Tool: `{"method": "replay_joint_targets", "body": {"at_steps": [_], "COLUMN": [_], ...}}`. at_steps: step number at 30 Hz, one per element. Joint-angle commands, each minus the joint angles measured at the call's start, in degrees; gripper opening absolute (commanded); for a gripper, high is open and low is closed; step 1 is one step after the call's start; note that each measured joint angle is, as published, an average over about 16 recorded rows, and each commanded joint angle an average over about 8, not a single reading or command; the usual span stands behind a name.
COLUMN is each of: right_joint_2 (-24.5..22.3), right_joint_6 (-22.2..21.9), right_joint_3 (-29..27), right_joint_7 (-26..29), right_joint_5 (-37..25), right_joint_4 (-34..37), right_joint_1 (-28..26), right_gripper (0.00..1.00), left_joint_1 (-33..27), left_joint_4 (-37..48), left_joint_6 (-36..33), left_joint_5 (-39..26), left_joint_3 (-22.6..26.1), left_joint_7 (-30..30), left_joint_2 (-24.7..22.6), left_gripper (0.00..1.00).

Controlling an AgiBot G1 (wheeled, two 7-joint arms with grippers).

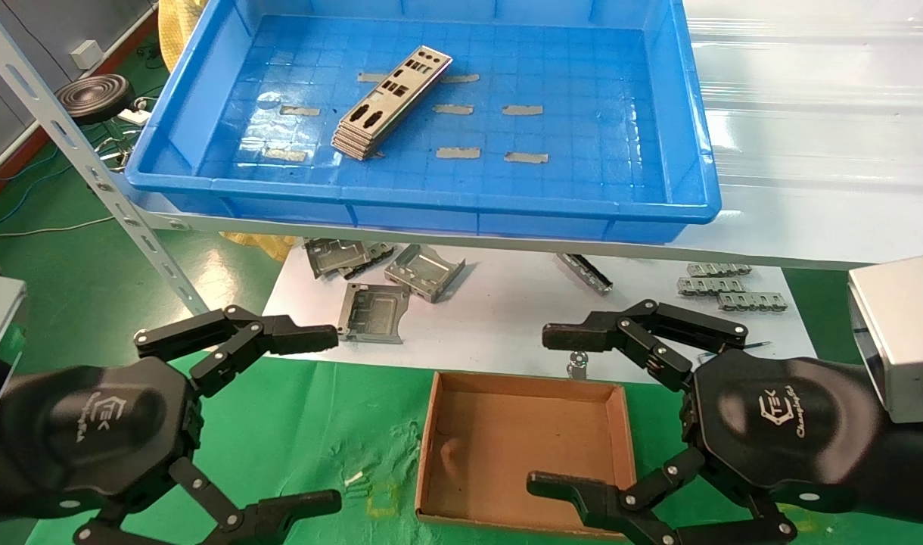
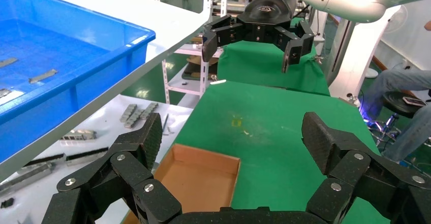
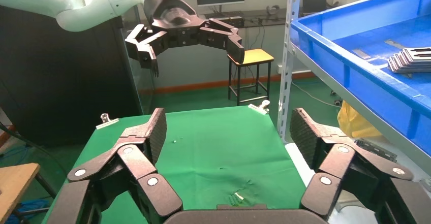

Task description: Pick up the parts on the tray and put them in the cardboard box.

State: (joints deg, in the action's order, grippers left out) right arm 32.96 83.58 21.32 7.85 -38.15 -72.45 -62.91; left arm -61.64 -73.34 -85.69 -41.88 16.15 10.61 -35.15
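A stack of thin silver parts lies tilted in the left middle of the blue tray on the upper shelf. In the right wrist view the same parts show inside the tray. The brown cardboard box sits empty on the green cloth between both arms, also seen in the left wrist view. My left gripper hovers open to the left of the box, nothing in it. My right gripper is open over the box's right side, also holding nothing.
Bent grey brackets and small ridged metal strips lie on a white sheet under the shelf. Grey tape strips dot the tray floor. A slanted perforated shelf post stands at the left.
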Motion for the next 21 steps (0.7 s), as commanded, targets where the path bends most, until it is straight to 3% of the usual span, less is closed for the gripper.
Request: {"method": "replay_joint_targets", "body": {"at_steps": [1,21], "right_joint_2": [0.0,0.0], "right_joint_6": [0.0,0.0], "right_joint_3": [0.0,0.0], "right_joint_7": [0.0,0.0], "right_joint_5": [0.0,0.0], "right_joint_4": [0.0,0.0], "right_joint_1": [0.0,0.0], "right_gripper": [0.00,0.00], "left_joint_1": [0.0,0.0], "left_joint_4": [0.0,0.0], "left_joint_6": [0.0,0.0], "left_joint_5": [0.0,0.0], "left_joint_3": [0.0,0.0], "left_joint_7": [0.0,0.0], "left_joint_2": [0.0,0.0], "left_gripper": [1.00,1.00]}}
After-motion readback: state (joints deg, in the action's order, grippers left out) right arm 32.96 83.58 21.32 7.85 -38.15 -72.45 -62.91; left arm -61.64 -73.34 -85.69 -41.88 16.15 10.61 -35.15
